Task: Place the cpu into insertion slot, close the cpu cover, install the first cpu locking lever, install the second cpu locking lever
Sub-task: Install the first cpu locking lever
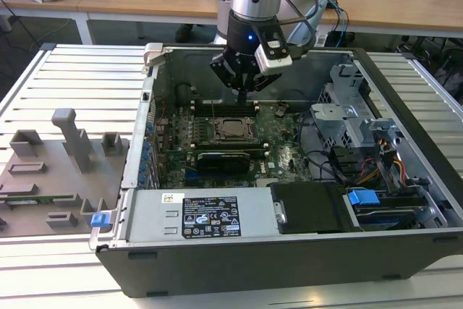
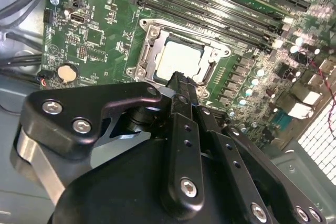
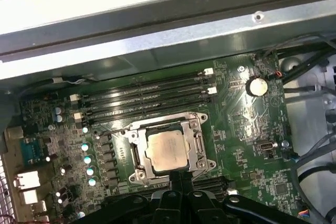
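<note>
Small square dull-silver cpu (image 3: 167, 150) sits in the black-framed insertion slot (image 3: 137, 156), with the thin silver cpu cover (image 3: 163, 125) lying flat around it. The black gripper (image 2: 181, 82) hangs above the socket's edge, fingers pinched together, holding nothing visible.

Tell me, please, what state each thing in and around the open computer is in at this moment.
cpu: seated flat in its socket.
insertion slot: occupied by the cpu.
cpu cover: down, lying flat around the cpu.
gripper: shut, tips by the cover's edge; contact cannot be told.
computer case: lying on its side, open on top.
</note>
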Robot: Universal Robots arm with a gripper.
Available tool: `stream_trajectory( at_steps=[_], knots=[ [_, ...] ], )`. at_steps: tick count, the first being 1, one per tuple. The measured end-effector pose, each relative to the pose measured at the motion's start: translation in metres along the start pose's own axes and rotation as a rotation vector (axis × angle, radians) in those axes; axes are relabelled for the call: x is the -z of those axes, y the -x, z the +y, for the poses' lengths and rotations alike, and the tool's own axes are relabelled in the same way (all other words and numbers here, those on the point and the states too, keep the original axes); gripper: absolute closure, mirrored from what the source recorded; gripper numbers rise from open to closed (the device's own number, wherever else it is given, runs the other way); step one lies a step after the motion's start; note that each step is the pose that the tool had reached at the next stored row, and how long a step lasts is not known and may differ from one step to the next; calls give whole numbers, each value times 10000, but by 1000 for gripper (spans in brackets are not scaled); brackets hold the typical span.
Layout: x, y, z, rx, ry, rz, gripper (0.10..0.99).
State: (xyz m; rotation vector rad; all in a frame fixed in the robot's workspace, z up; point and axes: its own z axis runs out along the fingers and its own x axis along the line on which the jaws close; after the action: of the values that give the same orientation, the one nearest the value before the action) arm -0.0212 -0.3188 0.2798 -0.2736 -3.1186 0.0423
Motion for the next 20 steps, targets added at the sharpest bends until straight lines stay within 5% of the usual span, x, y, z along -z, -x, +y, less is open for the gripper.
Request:
stream_trajectory(
  at_steps=[20],
  knots=[
    [0, 0, 0, 1953, -16, -55, 980]
  ],
)
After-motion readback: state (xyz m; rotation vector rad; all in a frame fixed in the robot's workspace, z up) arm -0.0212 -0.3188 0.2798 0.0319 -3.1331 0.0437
